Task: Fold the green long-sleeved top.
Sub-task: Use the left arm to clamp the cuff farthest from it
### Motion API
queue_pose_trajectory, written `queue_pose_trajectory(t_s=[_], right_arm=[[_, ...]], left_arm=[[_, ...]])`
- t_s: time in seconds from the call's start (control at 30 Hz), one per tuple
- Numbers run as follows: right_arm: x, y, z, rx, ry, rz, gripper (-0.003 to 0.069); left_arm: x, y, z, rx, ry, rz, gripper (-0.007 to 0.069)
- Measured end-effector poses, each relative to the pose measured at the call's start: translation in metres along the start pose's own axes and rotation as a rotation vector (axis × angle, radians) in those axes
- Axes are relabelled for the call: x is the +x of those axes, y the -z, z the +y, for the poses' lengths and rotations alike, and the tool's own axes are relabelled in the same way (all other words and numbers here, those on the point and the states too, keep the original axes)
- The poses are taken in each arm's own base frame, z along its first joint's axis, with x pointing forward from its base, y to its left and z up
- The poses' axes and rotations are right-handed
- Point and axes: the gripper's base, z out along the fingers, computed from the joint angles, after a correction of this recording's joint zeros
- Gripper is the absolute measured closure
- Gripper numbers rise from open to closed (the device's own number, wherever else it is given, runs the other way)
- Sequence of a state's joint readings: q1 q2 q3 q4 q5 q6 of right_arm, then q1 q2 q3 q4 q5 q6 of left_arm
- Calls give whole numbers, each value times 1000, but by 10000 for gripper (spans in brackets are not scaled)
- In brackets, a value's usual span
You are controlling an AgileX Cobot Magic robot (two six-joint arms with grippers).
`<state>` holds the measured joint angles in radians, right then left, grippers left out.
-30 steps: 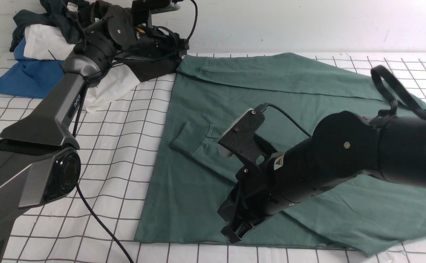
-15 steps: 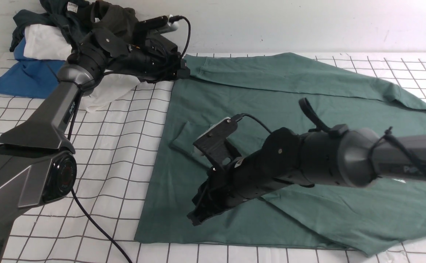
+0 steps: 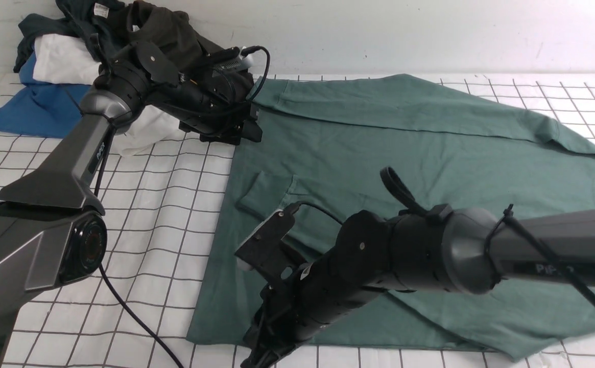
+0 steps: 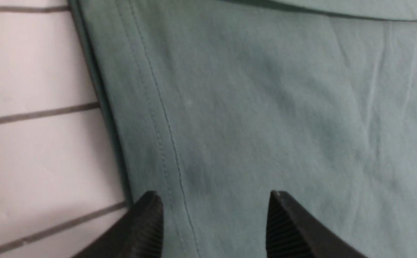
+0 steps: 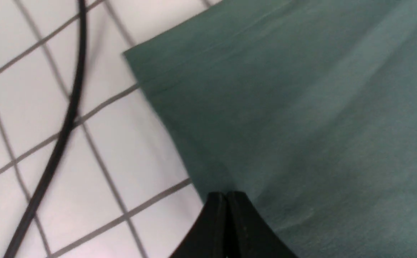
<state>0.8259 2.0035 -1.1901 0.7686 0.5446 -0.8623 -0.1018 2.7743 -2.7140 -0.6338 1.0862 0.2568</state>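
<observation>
The sage-green long-sleeved cotton top (image 3: 379, 153) lies spread flat across the middle and right of the white grid-lined table (image 3: 164, 204), with one sleeve laid over its body. My left gripper (image 4: 213, 215) hangs with its fingers released wide over the top's stitched hem, toward the table's far edge. My right gripper (image 5: 226, 200) is clenched tight, its tips at the top's corner by the table's near edge.

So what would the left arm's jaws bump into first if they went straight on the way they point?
Most likely the green top. The open left jaws point at its stitched hem, just inside the edge, and nothing shows in between. How close they are is hard to tell.
</observation>
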Motion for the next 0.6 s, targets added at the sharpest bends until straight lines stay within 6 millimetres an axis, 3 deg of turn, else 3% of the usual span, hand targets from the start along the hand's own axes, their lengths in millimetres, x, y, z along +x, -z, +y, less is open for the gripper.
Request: queue_pose_trajectory(t_s=[0.23, 0.33, 0.53, 0.6], right_arm=[[2, 8, 29, -62, 61, 54, 666], [2, 26, 39, -88, 110, 68, 666], [-19, 76, 45, 2, 211, -77, 666], [-20, 82, 46, 10, 223, -86, 666]], left_arm=[[-14, 1, 4, -44, 4, -157, 272], [-22, 2, 6, -67, -5, -239, 272], [-28, 4, 7, -90, -12, -319, 272], [-29, 4, 8, -107, -15, -327, 270]])
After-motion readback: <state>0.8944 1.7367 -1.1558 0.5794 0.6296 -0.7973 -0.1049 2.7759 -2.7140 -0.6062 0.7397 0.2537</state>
